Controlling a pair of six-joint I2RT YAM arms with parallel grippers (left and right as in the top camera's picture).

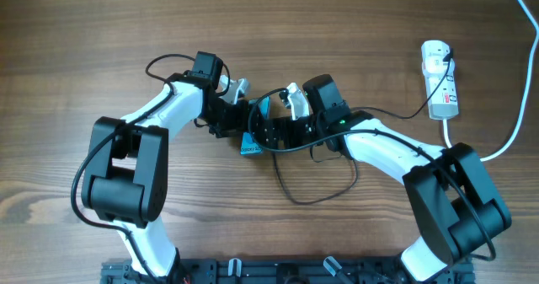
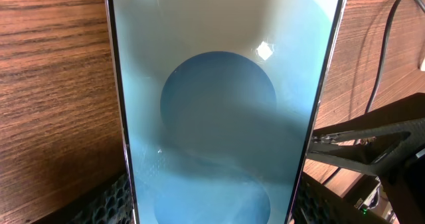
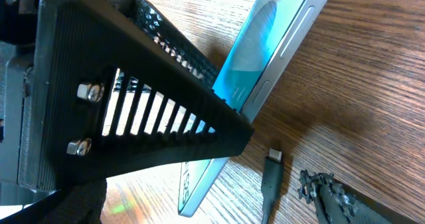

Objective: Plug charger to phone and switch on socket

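Beside the phone (image 3: 259, 44), the charger (image 3: 270, 177) lies on the desk (image 3: 372, 64). My left fingers (image 2: 109, 201) grip the phone; my right fingers (image 3: 325, 192) are open. If it slips, the charger will miss.

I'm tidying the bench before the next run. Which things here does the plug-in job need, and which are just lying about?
Needed for the job:
- phone, tilted up on its edge
- charger, its connector lying loose beside the phone
- socket
- thick white cord running from the socket

Just lying about:
- nothing
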